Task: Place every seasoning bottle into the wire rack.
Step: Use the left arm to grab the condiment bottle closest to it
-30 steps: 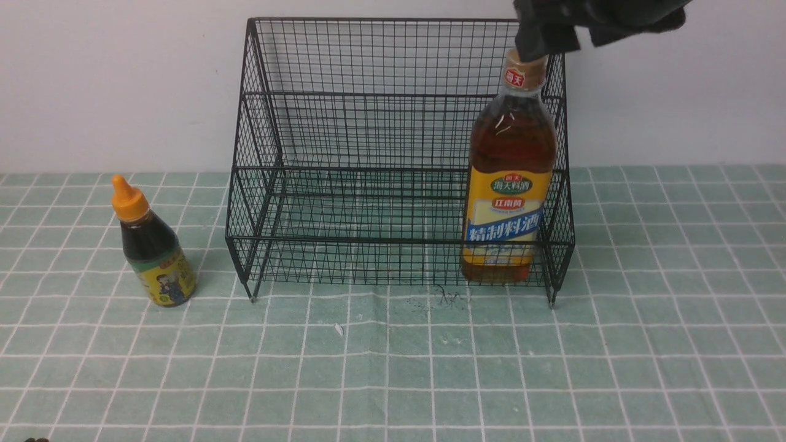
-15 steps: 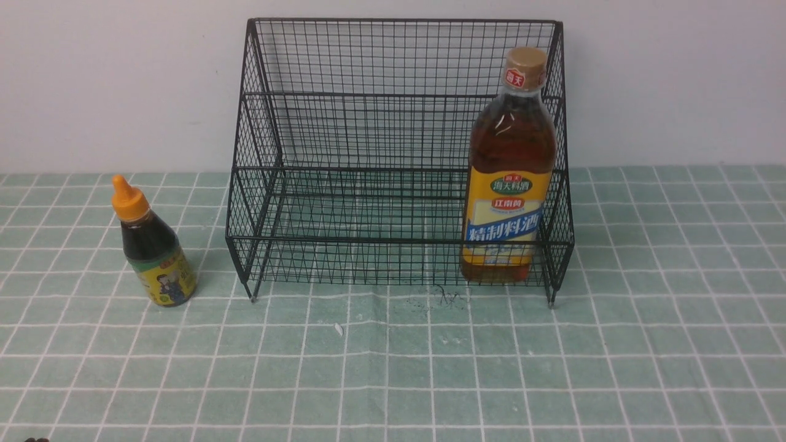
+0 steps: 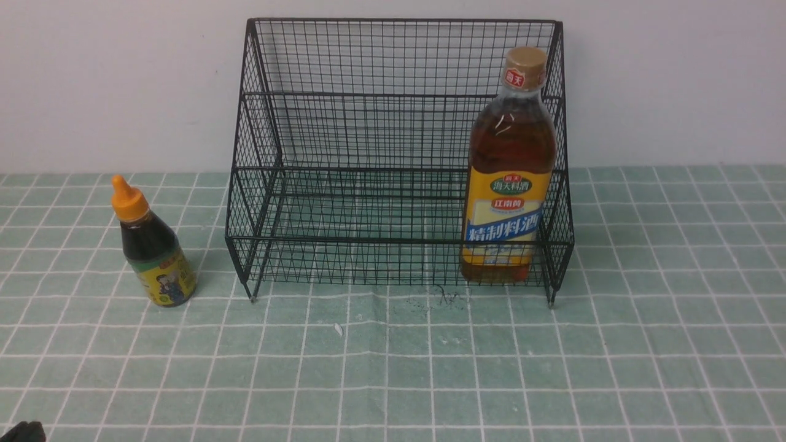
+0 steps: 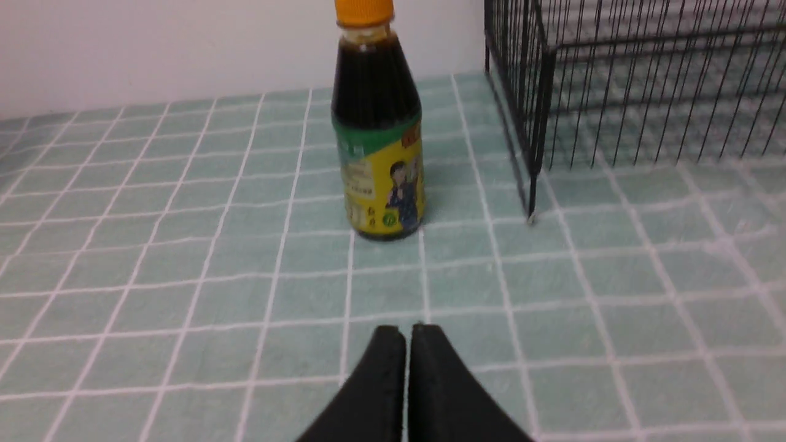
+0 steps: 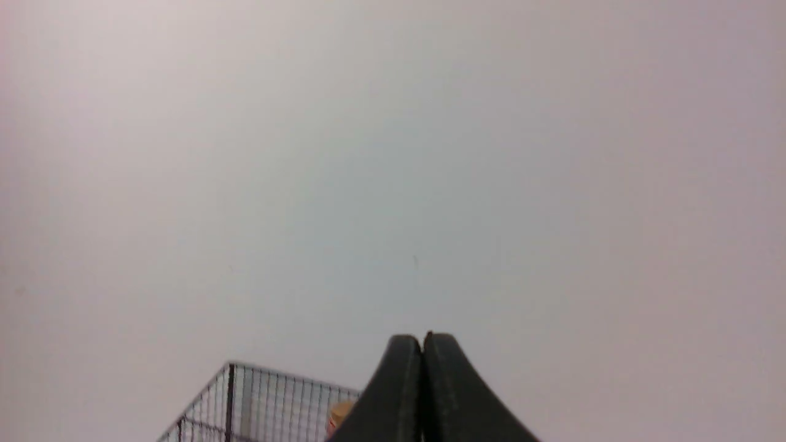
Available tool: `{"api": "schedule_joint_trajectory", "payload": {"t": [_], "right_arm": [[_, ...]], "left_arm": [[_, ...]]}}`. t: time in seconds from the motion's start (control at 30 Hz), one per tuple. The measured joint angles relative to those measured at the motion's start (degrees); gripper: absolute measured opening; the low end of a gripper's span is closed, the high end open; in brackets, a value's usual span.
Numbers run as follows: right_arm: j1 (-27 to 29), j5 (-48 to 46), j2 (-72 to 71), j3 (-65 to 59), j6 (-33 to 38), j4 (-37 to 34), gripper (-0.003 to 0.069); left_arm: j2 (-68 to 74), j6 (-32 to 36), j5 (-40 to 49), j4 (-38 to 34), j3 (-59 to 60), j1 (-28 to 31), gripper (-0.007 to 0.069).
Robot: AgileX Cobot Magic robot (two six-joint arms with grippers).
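Note:
The black wire rack [image 3: 393,92] stands against the wall at the middle of the table. The tall amber bottle [image 3: 508,178] with a tan cap stands upright in the rack's lower tier at its right end. The small dark-sauce bottle [image 3: 155,248] with an orange cap stands on the cloth left of the rack. In the left wrist view this small bottle [image 4: 377,135] is ahead of my left gripper [image 4: 408,331], which is shut and empty, low over the cloth. My right gripper [image 5: 422,339] is shut and empty, high up facing the wall, with the rack's top [image 5: 270,396] and the tall bottle's cap [image 5: 339,412] below it.
A green checked cloth [image 3: 393,368] covers the table. A white wall rises behind the rack. A dark bit of my left arm [image 3: 21,431] shows at the front view's lower left corner. Small dark specks [image 3: 445,298] lie on the cloth before the rack.
My right gripper has let go of the tall bottle's cap, risen out of the front view and shut. The bottle stays standing in the rack. My left arm's tip has edged into the corner.

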State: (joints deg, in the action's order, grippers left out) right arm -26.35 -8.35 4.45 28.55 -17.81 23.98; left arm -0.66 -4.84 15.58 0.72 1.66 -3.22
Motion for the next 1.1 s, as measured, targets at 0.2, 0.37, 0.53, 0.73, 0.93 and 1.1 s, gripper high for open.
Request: {"api": "schedule_joint_trajectory", "payload": {"t": [0.2, 0.37, 0.53, 0.73, 0.93, 1.1], "right_arm": [[0.0, 12.4, -5.2, -9.5, -2.7, -0.9, -0.0015], [0.0, 11.4, -5.2, -10.0, -4.2, -6.8, -0.0015], [0.0, 6.5, -5.2, -10.0, -4.3, -7.9, -0.0015], [0.0, 1.6, -5.2, -10.1, -4.3, -8.0, -0.0015], [0.0, 0.2, -5.2, -10.1, -4.3, -8.0, -0.0015], [0.0, -0.1, -5.2, -10.1, -4.3, -8.0, -0.0015]], "left_arm": [[0.0, -8.8, -7.0, -9.6, 0.0, 0.0, -0.0006], [0.0, -9.8, -12.0, -10.9, 0.0, 0.0, -0.0006], [0.0, -10.0, -25.3, -11.2, 0.0, 0.0, -0.0006], [1.8, -10.0, -20.1, -10.0, -10.0, 0.0, -0.0006], [20.1, -8.1, 14.5, -8.1, -31.9, 0.0, -0.0006], [39.3, -2.8, 40.1, -7.7, -47.9, 0.0, -0.0006]]}}
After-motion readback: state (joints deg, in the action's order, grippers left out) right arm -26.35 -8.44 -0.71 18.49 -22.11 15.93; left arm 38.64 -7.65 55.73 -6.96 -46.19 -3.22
